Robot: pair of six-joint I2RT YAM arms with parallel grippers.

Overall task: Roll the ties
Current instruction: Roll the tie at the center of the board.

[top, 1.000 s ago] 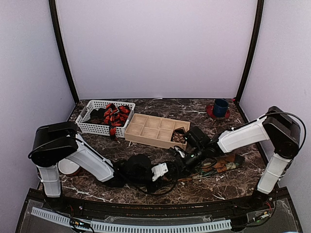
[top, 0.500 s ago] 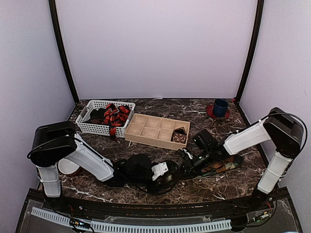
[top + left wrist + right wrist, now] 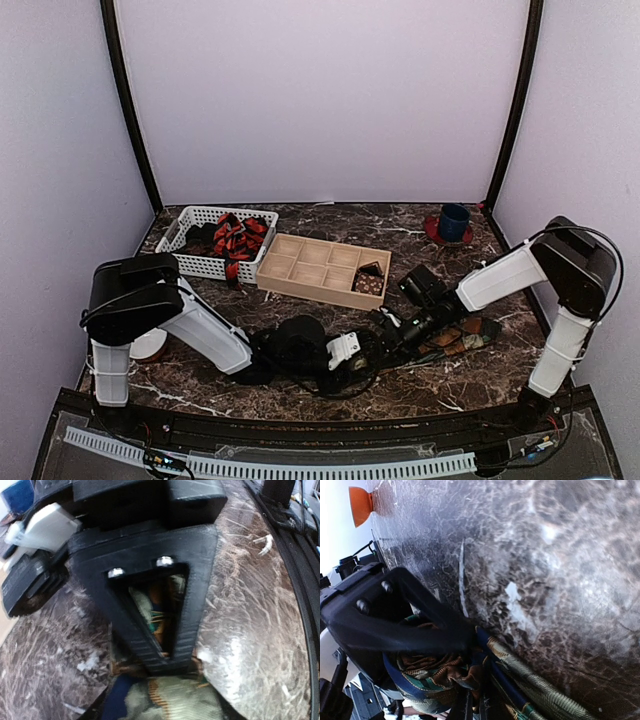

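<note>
Just nearer than the wooden divider tray [image 3: 322,266], the right pincer [image 3: 392,338] clamps the half-wound coil of the brown-orange tie [image 3: 440,672] while the left pincer [image 3: 368,352] presses the same fabric, its gape impossible to tell. Crowded so, I judge the fingers may knock together and the coil spring loose. The glossy marble worktop [image 3: 420,392] gives the tie's tail, trailing right of the tray, little grip; behind the tray rise plain lilac walls [image 3: 320,100].

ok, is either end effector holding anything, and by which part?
Right end effector looks clamped on the rolled-up end of the tie. Left end effector sits against that same end; whether it is gripping can't be told.
</note>
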